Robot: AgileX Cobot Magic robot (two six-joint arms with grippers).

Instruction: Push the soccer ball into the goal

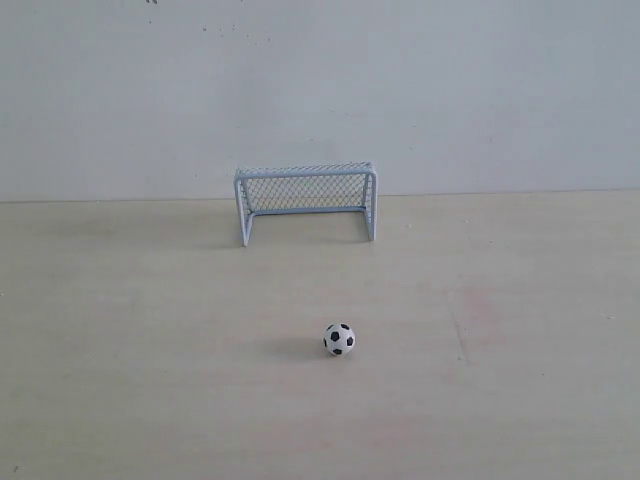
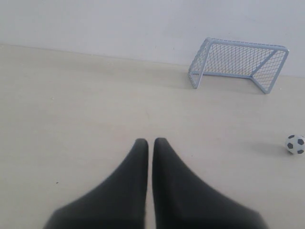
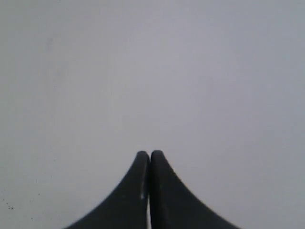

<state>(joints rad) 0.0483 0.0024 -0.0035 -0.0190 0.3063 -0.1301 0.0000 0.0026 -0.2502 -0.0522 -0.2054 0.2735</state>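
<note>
The soccer ball (image 1: 339, 339), small, white with black patches, rests on the pale wooden table in front of the goal (image 1: 305, 200), which stands at the table's back edge against the wall with its mouth toward the ball. Neither arm shows in the exterior view. In the left wrist view my left gripper (image 2: 150, 141) is shut and empty above bare table, with the ball (image 2: 295, 144) and the goal (image 2: 240, 64) well off from it. My right gripper (image 3: 150, 153) is shut with nothing in it, and only plain grey surface shows behind it.
A light wooden table (image 1: 150, 330) runs across the whole scene, bounded at the back by a plain white wall (image 1: 450, 90). Only the ball and the goal stand on it.
</note>
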